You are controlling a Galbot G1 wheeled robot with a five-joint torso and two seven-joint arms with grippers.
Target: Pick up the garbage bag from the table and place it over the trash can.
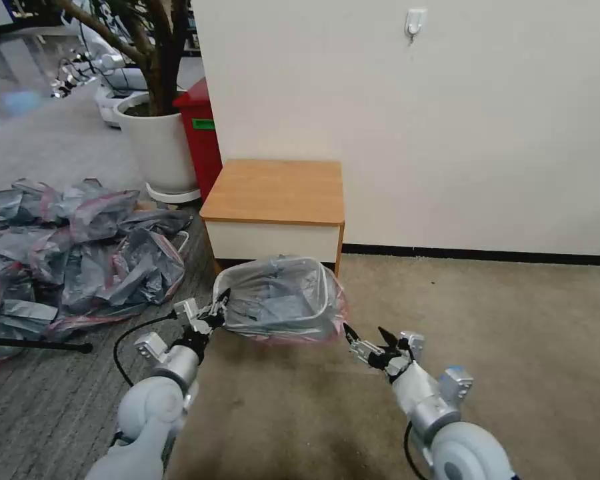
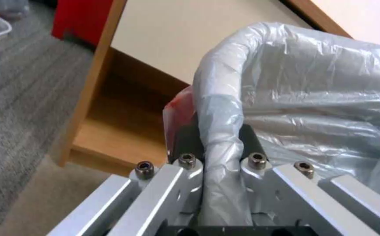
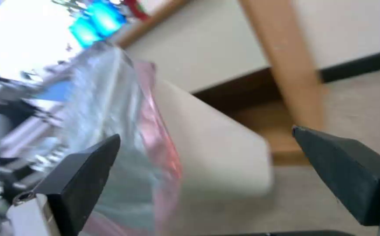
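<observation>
The garbage bag (image 1: 280, 297), translucent grey with a pink-red edge, is spread over the trash can held up just in front of the table (image 1: 273, 190). My left gripper (image 1: 217, 310) is shut on the bag at the can's left rim; in the left wrist view its fingers (image 2: 190, 137) pinch the bag-wrapped rim (image 2: 221, 108). My right gripper (image 1: 365, 331) hangs open just right of the bag, holding nothing. In the right wrist view its open fingers (image 3: 89, 170) frame the cream trash can wall (image 3: 225, 154) and the bag's pink edge (image 3: 159, 137).
A heap of similar grey-pink bags (image 1: 80, 247) covers the floor at left, with a black rod (image 1: 33, 345) lying below it. A white plant pot (image 1: 157, 143) and a red bin (image 1: 203, 133) stand behind the table. Open carpet (image 1: 513, 320) lies to the right.
</observation>
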